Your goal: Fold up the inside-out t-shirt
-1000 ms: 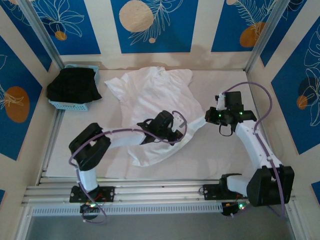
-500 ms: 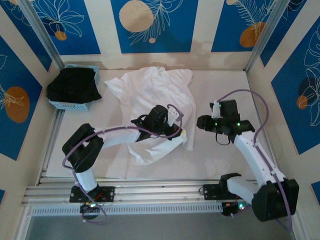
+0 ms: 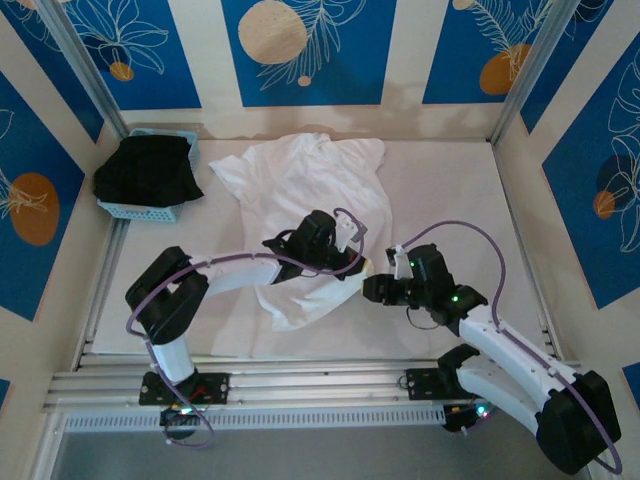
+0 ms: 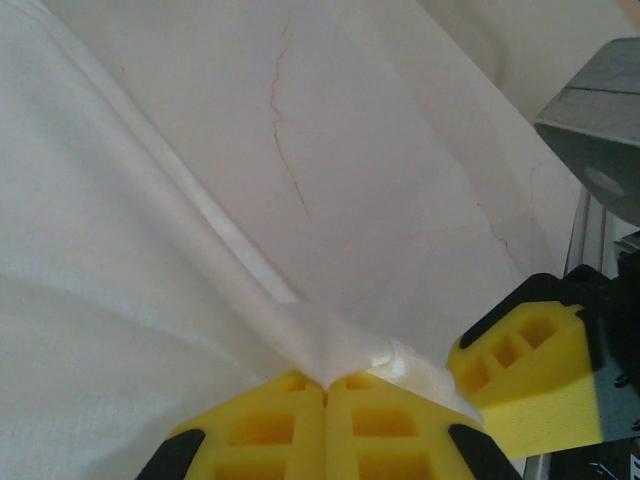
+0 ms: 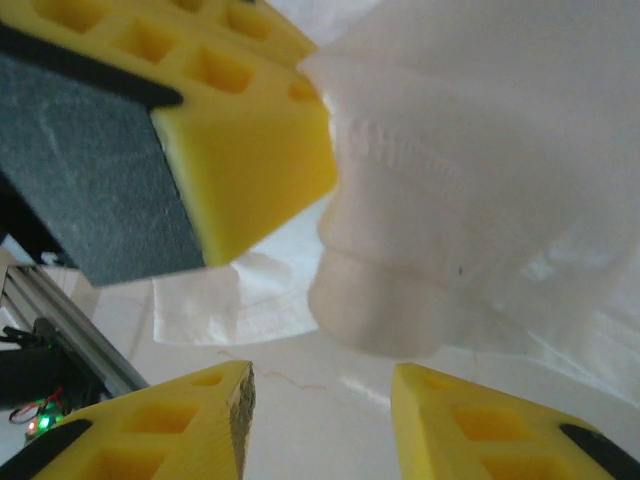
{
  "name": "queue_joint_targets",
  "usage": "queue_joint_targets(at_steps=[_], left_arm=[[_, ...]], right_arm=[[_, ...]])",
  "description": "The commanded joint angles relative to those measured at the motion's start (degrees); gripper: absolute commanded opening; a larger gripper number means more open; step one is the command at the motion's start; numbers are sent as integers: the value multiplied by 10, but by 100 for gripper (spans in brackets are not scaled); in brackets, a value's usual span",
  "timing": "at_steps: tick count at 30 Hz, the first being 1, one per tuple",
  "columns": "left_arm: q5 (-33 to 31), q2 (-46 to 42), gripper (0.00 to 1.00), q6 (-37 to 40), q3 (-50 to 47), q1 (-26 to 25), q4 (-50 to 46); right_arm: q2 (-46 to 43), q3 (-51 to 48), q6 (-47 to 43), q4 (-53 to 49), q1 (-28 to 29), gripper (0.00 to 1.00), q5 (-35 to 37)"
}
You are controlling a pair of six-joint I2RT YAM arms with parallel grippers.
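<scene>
The white t-shirt [image 3: 310, 180] is lying spread on the table [image 3: 450, 190]. Its long axis is running from the back wall toward the arms, with the near end slanting a little to the left. The left gripper [image 3: 353, 266] is pinching the shirt's right-hand edge well down toward the near end. Its jaws are pressing tight together on a small bunched fold [image 5: 400, 250] that is standing up off the table.

The right gripper [image 3: 372, 289] is hovering just beside it, to the right and slightly nearer the arm bases. Its jaws are standing part open and are gripping nothing. In the right wrist view the bunched fold is hanging straight ahead of the gap and a little above the fingertips, not yet between them. One of the left gripper's yellow fingers is crowding in close on the left of it.

The rest of the shirt is lying left of and behind both grippers, so the left arm is stretching across the cloth while the right arm is working from the bare side. A second grasp looks likely, and it is depending on the right jaws rising and advancing onto the fold without catching that neighbouring finger.
</scene>
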Motion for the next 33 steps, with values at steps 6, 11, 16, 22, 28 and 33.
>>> queue_joint_targets(at_steps=[6,11,16,22,28,33], left_arm=[[30,-4,3,-9,-11,4,20],[35,-7,4,-8,-12,6,18],[33,-11,6,-9,-20,21,16],[34,4,8,-5,-19,47,19],[47,23,8,-17,-18,72,36],[50,23,3,-16,-16,80,37]], right_arm=[[28,-18,-17,117,4,37,100],[49,-9,-45,116,-6,18,141],[48,1,-61,90,-26,4,130],[40,-8,-59,99,-36,1,62],[41,-5,-54,100,-47,4,36],[46,-1,-50,106,-53,8,27]])
